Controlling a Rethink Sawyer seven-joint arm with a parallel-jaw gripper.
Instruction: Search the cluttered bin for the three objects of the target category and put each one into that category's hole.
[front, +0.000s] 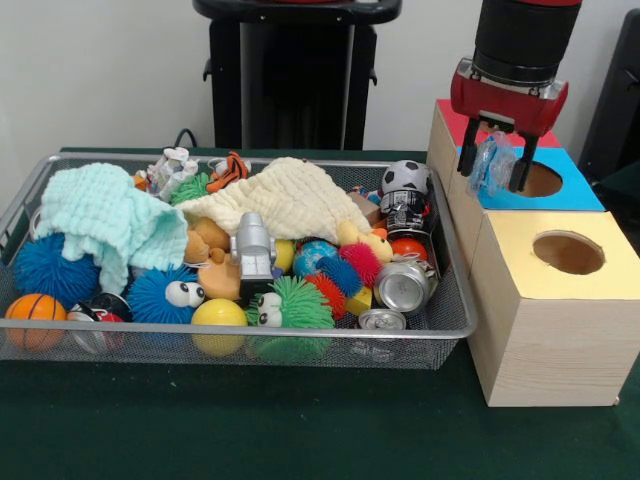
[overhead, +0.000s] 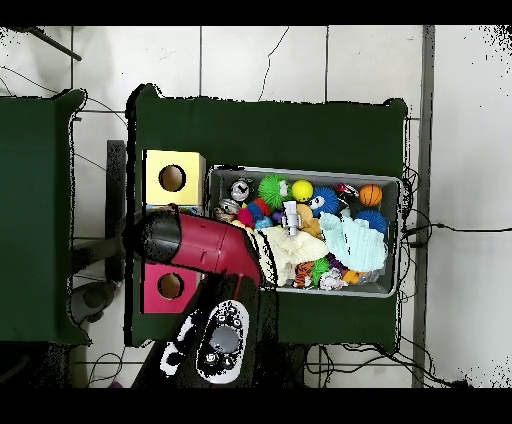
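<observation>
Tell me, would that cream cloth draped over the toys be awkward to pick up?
Probably. The cream cloth sags over the toys beneath, so it looks floppy and would likely hang from a grip. It seems light. Its folds could drag neighbours such as the grey robot toy along.

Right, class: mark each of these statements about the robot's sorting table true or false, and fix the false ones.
1. The gripper holds a crinkled clear plastic item above the blue-topped box. True.
2. The yellow-topped box stands farthest from the camera. False: it is nearest in the front view.
3. Two cloths lie in the wire bin. True.
4. The soccer ball lies on the green table. False: it sits in the bin.
</observation>
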